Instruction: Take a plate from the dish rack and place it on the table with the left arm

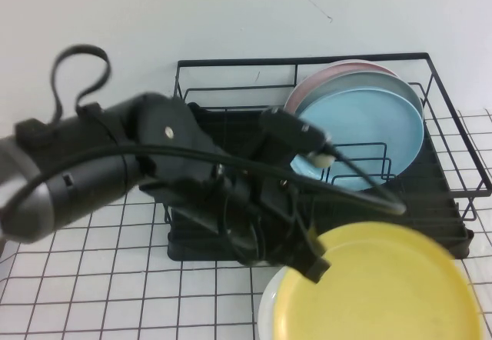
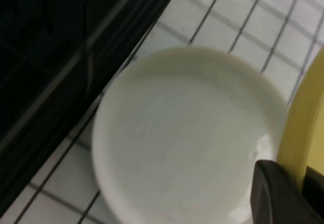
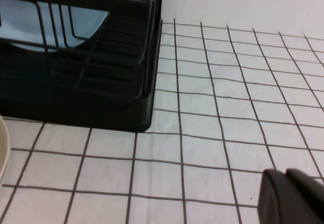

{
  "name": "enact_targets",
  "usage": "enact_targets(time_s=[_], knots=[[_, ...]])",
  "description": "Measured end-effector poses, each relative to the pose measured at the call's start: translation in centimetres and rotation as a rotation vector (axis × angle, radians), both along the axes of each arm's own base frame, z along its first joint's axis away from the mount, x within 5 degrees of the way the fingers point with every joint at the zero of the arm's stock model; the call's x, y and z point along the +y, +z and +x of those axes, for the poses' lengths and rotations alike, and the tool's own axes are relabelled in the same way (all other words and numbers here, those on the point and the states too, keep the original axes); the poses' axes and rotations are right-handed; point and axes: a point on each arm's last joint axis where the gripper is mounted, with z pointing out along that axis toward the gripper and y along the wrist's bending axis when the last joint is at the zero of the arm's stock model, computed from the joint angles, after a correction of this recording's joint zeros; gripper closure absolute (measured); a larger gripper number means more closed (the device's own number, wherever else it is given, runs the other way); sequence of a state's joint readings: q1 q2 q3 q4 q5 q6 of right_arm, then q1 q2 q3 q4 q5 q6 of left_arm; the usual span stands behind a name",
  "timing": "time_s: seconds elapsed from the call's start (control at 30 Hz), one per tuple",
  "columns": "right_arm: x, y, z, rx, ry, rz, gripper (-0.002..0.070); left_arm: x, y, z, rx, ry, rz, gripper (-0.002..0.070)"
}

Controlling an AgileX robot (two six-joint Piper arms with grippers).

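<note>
Left pincer [image 1: 315, 267] gripping plate [image 1: 380, 294]

White plate [image 2: 187, 138] under yellow plate [image 1: 377, 286]; dish rack [image 1: 323, 155] probably close behind.

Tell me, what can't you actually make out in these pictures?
- Whether the yellow plate, held by the left gripper, touches the white plate beneath it: high view, the yellow plate covers it.
- The pink plate in the dish rack: the blue plate hides most of it.
- The right gripper: right wrist view, only a dark corner over the table.
</note>
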State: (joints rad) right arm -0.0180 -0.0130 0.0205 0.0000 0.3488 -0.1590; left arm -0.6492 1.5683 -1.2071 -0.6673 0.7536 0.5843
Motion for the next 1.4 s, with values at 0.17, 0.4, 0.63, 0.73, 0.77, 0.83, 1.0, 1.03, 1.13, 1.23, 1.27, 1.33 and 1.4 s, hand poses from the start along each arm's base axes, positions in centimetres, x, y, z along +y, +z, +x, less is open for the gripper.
enact_targets(time_s=[0.17, 0.4, 0.63, 0.73, 0.77, 0.83, 1.0, 1.03, 1.13, 1.23, 1.27, 1.33, 1.4], knots=[[0.0, 0.0, 0.0, 0.000, 0.000, 0.000, 0.0680, 0.2, -3.9, 1.3, 0.038, 0.090, 0.129, 0.0671], [0.0, 0.0, 0.0, 0.000, 0.000, 0.000, 0.0680, -0.5, -7.0, 2.9, 0.044, 0.139, 0.163, 0.0671], [0.0, 0.0, 0.0, 0.000, 0.000, 0.000, 0.0680, -0.6, -7.7, 3.9, -0.030, 0.157, 0.176, 0.0671], [0.0, 0.0, 0.0, 0.000, 0.000, 0.000, 0.0680, -0.5, -7.7, 3.9, -0.036, 0.154, 0.183, 0.0660], [0.0, 0.0, 0.0, 0.000, 0.000, 0.000, 0.0680, -0.5, -7.7, 3.9, -0.038, 0.152, 0.185, 0.0642], [0.0, 0.0, 0.0, 0.000, 0.000, 0.000, 0.0680, -0.4, -7.7, 3.9, -0.044, 0.144, 0.196, 0.0577], [0.0, 0.0, 0.0, 0.000, 0.000, 0.000, 0.0680, -0.3, -7.8, 3.8, -0.051, 0.129, 0.218, 0.0315], [0.0, 0.0, 0.0, 0.000, 0.000, 0.000, 0.0680, -0.2, -7.6, 3.8, -0.051, 0.134, 0.221, 0.0297], [0.0, 0.0, 0.0, 0.000, 0.000, 0.000, 0.0680, 0.3, -6.8, 3.5, -0.050, 0.162, 0.237, 0.0361], [0.0, 0.0, 0.0, 0.000, 0.000, 0.000, 0.0680, 1.0, -5.4, 3.2, -0.082, 0.188, 0.260, 0.0557], [0.0, 0.0, 0.0, 0.000, 0.000, 0.000, 0.0680, 1.4, -4.7, 3.0, -0.101, 0.199, 0.268, 0.0598], [0.0, 0.0, 0.0, 0.000, 0.000, 0.000, 0.0680, 2.1, -3.2, 2.6, -0.135, 0.231, 0.271, 0.0640], [0.0, 0.0, 0.0, 0.000, 0.000, 0.000, 0.0680, 3.1, -1.2, 2.0, -0.179, 0.272, 0.269, 0.0660]])
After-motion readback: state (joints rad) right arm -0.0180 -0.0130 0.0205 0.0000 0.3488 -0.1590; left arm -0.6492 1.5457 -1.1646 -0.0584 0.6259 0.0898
